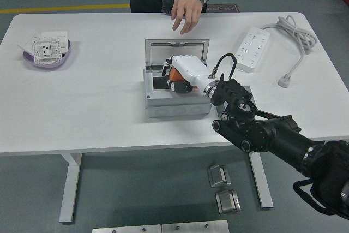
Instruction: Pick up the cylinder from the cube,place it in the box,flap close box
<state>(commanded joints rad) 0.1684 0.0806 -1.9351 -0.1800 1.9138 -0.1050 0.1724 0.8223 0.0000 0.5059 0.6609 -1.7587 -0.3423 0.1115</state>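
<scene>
The right hand (175, 76) reaches in from the 4 o'clock side and sits inside the open grey box (177, 107) at the centre of the tabletop (98, 96). Its white-shelled fingers are clenched around the orange cylinder (173, 73), which shows only as a small orange patch between them, at or just below the rim of the box. Whether the cylinder already touches the box floor cannot be determined. The box lid (177, 47) stands open, hinged at the 12 o'clock side. No cube is identifiable in this view.

Handling assessment: the cylinder appears small, rigid and light. Its smooth curved wall is likely to roll or slip under uneven pressure. Hold it across its side wall with opposed fingers, as at present. Release it low in the box so that it does not bounce or roll.

The lid appears to be stiff, thin sheet. For closing, push it at its free upper edge, away from the hinge.

A person's hand (184, 13) is extended over the tabletop at 12 o'clock, fingers spread, just beyond the lid and not touching it. Judged as a collision risk during lid closure.

The left hand is not visible.
</scene>
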